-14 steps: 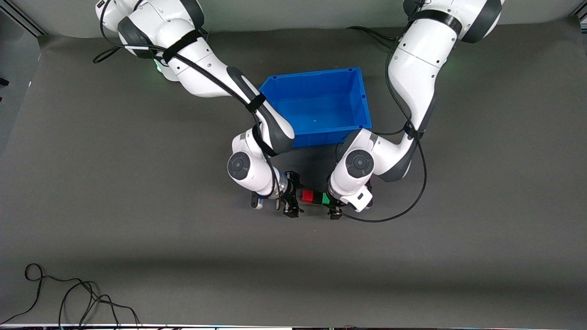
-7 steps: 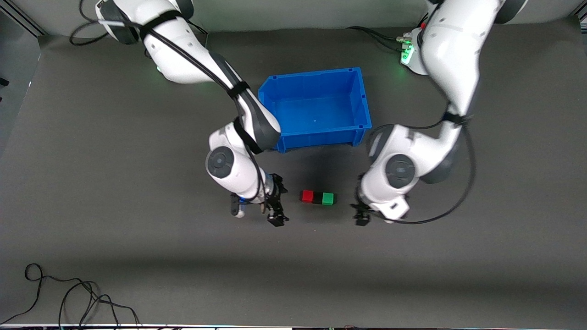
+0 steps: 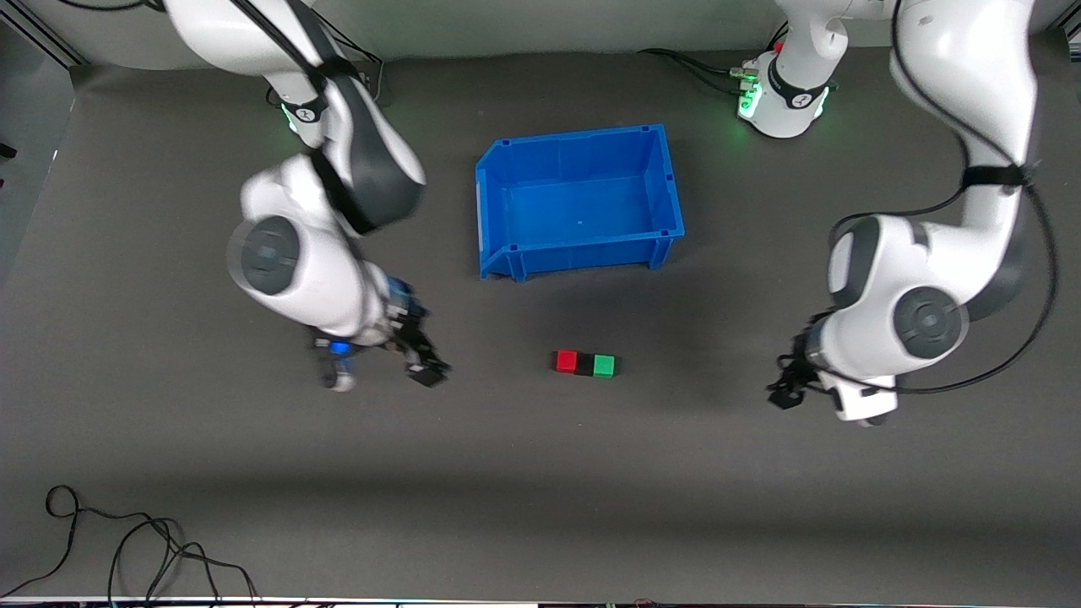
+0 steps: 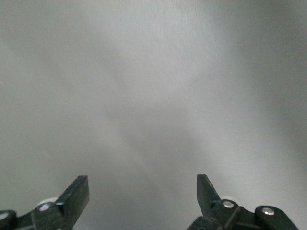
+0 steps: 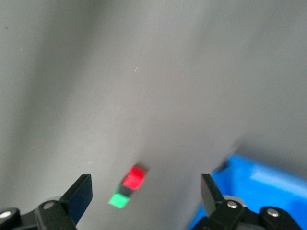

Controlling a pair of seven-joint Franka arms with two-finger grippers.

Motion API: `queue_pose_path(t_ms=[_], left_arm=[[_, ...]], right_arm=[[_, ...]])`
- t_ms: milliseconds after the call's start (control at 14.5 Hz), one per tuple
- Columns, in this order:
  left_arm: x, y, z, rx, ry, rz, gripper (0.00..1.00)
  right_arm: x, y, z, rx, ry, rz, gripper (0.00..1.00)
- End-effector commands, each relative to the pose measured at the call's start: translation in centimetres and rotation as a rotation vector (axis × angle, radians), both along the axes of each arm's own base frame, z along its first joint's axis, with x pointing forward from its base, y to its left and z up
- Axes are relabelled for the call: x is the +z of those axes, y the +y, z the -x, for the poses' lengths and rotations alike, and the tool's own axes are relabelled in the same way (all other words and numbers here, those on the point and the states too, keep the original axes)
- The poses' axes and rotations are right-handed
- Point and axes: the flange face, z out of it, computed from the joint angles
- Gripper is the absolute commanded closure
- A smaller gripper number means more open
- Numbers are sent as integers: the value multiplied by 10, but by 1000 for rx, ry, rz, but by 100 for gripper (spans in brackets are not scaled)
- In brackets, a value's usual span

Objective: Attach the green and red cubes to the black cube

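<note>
As both arms pull back from centre, we note: right gripper point(image 3: 418, 359) now over bare mat toward right arm's end, jaws spread, empty. Red cube point(image 3: 566, 361), black cube point(image 3: 584, 364), green cube point(image 3: 604, 365) sit joined in row on table point(image 3: 540, 507), nearer camera than blue bin point(image 3: 507, 253), unmoved. Left gripper point(image 3: 787, 387) withdrawn toward left arm's end, jaws spread, empty. We judge attachment done.

Table point(image 3: 169, 473): 3 joined cubes point(image 3: 584, 364), bin point(image 3: 579, 203).
</note>
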Motion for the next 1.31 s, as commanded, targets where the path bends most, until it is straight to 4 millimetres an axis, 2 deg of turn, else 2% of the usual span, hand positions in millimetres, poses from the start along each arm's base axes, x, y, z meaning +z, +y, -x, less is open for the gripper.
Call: queue_pose_path(t_ms=[0,69,138,276,345,483,552,690,897,966,1241], left_arm=[[32,62,34,-279,-11,20,0],[34,85,42,-345,-4,42,0],[38,98,47,-410,-5,51,0],[54,132,54,-605,-10,73,0],[61,135,57,-711,6,90,0],[80,135,59,-823,-1,92,0],[90,134,57,-827,-26,79,0],[127,131,37,-834,-81,49,0],[144,136,41,-876,-36,68,0],[147,135,42,-889,-38,66,0],[158,132,55,-910,-30,22,0]], right_arm=[[45,-47,17,202,-13,67,0],[59,-62,20,260,-21,79,0],[70,-75,24,321,-33,87,0],[95,-123,30,424,-65,119,0],[106,-137,38,496,-80,110,0],[122,-178,46,603,-101,111,0],[129,-195,49,659,-109,127,0],[145,-230,54,790,-137,137,0],[160,-280,57,930,-167,139,0],[163,-293,58,948,-173,143,0],[169,-317,62,1019,-181,151,0]])
